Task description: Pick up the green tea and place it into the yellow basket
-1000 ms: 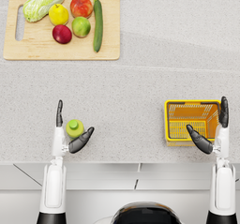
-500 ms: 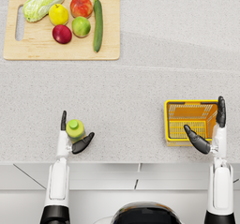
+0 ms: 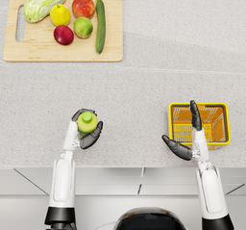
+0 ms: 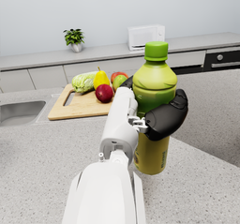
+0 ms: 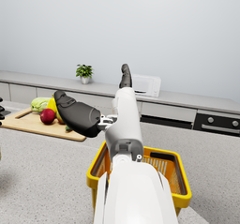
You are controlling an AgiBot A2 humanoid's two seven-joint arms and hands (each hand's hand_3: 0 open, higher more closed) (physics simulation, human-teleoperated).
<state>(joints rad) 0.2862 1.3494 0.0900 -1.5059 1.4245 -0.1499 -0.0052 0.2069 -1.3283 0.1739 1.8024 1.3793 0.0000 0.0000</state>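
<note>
While our left robot hand [image 3: 84,130] wraps its fingers around the green tea [image 3: 87,122], the bottle stands upright on the near left of the surface [image 3: 144,94]. Our right robot hand [image 3: 190,137] hangs with fingers spread, holding nothing, over the yellow basket [image 3: 222,123] at the near right.

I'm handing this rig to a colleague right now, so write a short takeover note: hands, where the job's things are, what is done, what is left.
Left hand: fingers wrapped around the green tea bottle, which stands upright; whether it is off the counter cannot be told.
Right hand: open, holds nothing, one finger over the yellow basket.
Basket: on the counter in front of the right arm, nothing seen in it.
Done: bottle grasped.
Left: lift it, carry it across to the basket, set it inside, let go.
</note>
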